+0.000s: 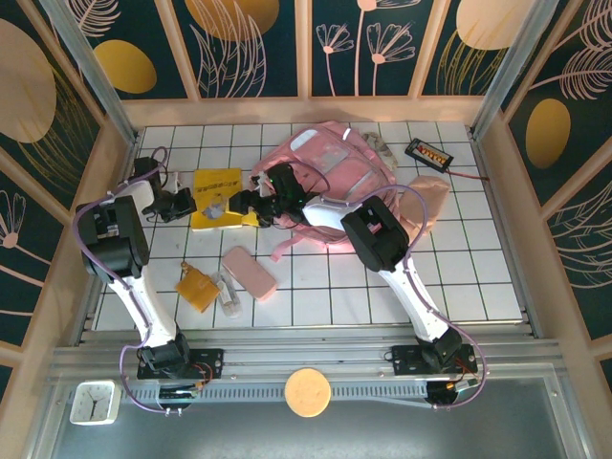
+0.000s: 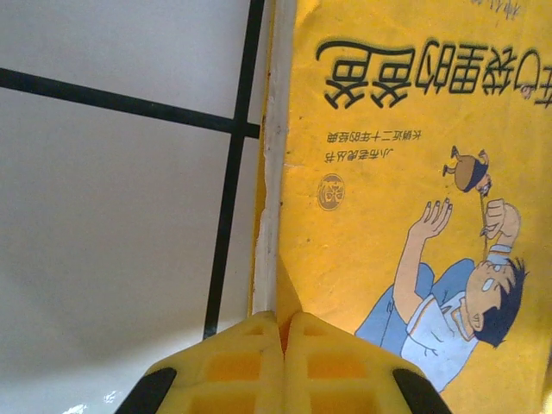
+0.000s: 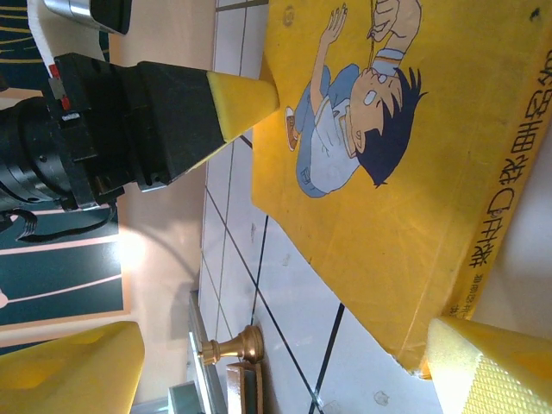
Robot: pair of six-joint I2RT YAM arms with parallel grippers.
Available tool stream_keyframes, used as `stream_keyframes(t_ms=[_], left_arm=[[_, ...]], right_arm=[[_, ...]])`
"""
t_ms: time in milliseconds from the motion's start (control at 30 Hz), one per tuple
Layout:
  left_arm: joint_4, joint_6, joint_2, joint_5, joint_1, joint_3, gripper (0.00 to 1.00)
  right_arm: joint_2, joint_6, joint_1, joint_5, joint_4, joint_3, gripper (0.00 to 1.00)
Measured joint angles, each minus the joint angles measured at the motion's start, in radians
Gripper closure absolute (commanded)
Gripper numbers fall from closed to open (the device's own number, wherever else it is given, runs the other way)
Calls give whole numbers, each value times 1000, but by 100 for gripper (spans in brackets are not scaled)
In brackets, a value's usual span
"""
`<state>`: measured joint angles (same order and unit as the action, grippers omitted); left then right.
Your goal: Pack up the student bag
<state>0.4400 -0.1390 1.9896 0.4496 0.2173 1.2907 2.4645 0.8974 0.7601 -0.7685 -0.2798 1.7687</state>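
The pink student bag (image 1: 335, 177) lies at the back middle of the tiled table, with my right arm reaching across it. A yellow book (image 1: 218, 196) with a cartoon boy on its cover lies flat to the bag's left. My left gripper (image 1: 191, 204) is at the book's left edge. In the left wrist view it (image 2: 283, 321) is shut, with the book's (image 2: 397, 172) cover edge pinched between its yellow fingers. My right gripper (image 1: 245, 203) stands open at the book's right side. In the right wrist view one fingertip (image 3: 492, 362) sits by the book's (image 3: 414, 172) corner.
A small pink pencil case (image 1: 249, 273) and an orange flat item (image 1: 196, 287) lie in front of the book. A beige pouch (image 1: 430, 206) and a black gadget (image 1: 427, 153) lie right of the bag. Wooden walls fence the table. A brass knob (image 3: 228, 345) stands at the table's edge.
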Motion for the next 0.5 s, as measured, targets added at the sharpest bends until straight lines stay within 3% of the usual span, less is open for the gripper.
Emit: stream_keyframes(t_ms=[100, 233, 500], left_arm=[[-24, -23, -9, 42, 10, -15, 100], [-55, -60, -31, 130, 13, -43, 100], [-149, -191, -66, 338, 31, -103, 100]], right_arm=[[-5, -1, -6, -8, -26, -19, 13], [-16, -5, -16, -23, -43, -40, 5], [-60, -85, -42, -14, 32, -70, 2]])
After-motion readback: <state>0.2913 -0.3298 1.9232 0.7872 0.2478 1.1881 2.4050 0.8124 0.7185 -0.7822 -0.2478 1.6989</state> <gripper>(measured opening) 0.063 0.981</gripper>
